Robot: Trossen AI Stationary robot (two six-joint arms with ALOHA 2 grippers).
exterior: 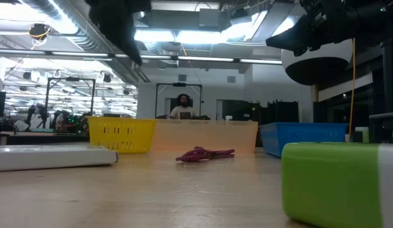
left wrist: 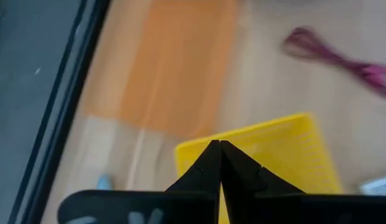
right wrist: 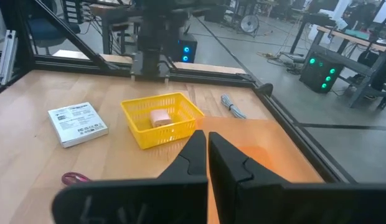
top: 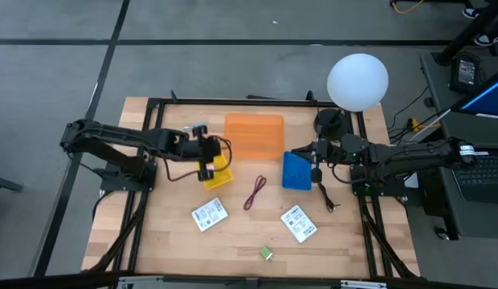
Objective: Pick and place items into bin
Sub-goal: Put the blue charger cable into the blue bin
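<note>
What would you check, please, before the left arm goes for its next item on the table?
1. Left gripper shut and empty above the yellow basket: ok.
2. Pink block lying inside the basket: ok.
3. Right gripper shut, waiting by the blue bin: ok.
4. Dark red cord apart from both white packets: ok.
5. Green block near the front edge, reachable: cannot tell.

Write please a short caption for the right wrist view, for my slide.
Shut right pincer faces a yellow basket holding a pink block, white packet beside it.
</note>
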